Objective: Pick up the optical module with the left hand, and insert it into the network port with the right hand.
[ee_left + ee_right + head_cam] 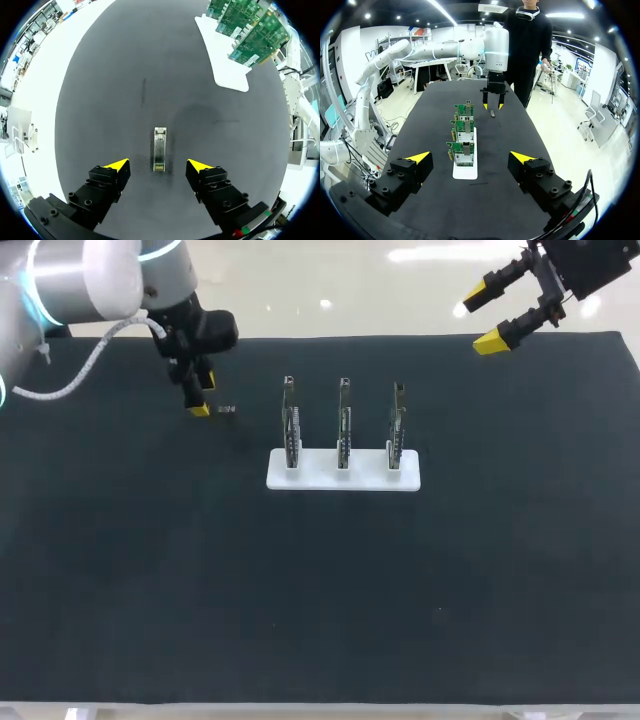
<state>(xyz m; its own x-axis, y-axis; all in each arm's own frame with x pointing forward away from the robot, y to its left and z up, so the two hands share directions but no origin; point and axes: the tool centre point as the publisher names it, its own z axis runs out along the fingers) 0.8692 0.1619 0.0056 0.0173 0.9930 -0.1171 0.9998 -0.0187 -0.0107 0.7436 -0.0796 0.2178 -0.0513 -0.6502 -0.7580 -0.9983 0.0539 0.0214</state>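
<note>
The tabletop (200, 590) is covered in a dark, matte sheet with a pale strip showing along its near edge. The optical module (159, 149) lies flat on it, a slim metal piece pointing lengthways away from my left wrist. My left tool (158, 165) hangs low over it, released, with a yellow tip on either side of the module's near end. Bare surface shows between each tip and the module, so neither touches it.

In the head view the module sits toward the far left of the tabletop, near a white stand (343, 472). The stand carries three green circuit boards (343, 425) upright in a row, roughly mid-tabletop.

My right tool (487, 320) hangs above the far right corner, its fingers spread wide and holding nothing, well apart from the boards and the module.
</note>
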